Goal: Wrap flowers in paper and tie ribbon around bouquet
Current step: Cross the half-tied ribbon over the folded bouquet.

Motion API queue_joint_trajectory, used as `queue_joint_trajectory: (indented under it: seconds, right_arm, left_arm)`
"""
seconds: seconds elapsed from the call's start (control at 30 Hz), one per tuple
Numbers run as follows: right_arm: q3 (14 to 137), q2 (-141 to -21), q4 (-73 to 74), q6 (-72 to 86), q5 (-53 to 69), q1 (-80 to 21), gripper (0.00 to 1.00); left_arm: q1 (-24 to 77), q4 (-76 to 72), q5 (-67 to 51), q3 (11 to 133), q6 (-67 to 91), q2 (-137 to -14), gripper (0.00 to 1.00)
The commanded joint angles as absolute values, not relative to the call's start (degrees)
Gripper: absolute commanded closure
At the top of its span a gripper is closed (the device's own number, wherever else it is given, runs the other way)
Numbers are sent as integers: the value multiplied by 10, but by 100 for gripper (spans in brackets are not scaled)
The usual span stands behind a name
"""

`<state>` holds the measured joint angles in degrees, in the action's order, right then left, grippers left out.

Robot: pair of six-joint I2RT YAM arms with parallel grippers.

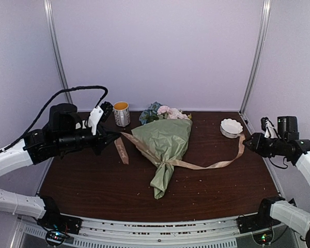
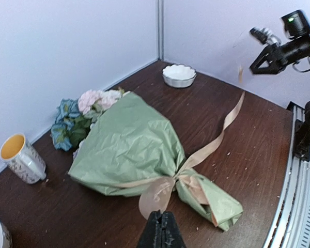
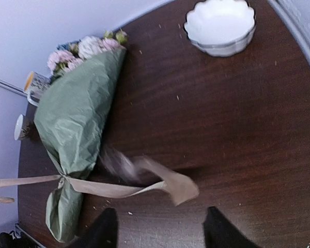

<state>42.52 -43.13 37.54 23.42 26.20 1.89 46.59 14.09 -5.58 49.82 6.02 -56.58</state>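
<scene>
The paper (image 1: 165, 139) is sage green, and the ribbon (image 1: 206, 166) is beige-tan. The flowers (image 1: 165, 111) show pink, white and blue, with green leaves. The table (image 1: 93, 175) is dark brown with a wood grain. The bowl (image 1: 231, 127) is white. The mug (image 1: 121, 114) is pale with a grey pattern and yellow-orange inside. My left hand (image 2: 160, 230) and right hand (image 3: 160, 230) are black.

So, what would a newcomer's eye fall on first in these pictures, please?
The bouquet, a sage-green cone with pink and blue blooms at its far end, lies in the middle. A tan ribbon is tied round its narrow end, one tail running right toward the open right gripper. Behind stand a mug on the left and a white bowl on the right.
</scene>
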Motion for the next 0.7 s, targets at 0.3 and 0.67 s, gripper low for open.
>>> queue_joint_trajectory:
  seconds: [0.3, 0.67]
  right_arm:
    - [460, -469, 146, 115, 193, -289, 0]
    - [693, -847, 39, -85, 312, -457, 10]
  left_arm:
    - [488, 141, -111, 653, -86, -671, 100]
    - [484, 98, -87, 648, -148, -686, 100]
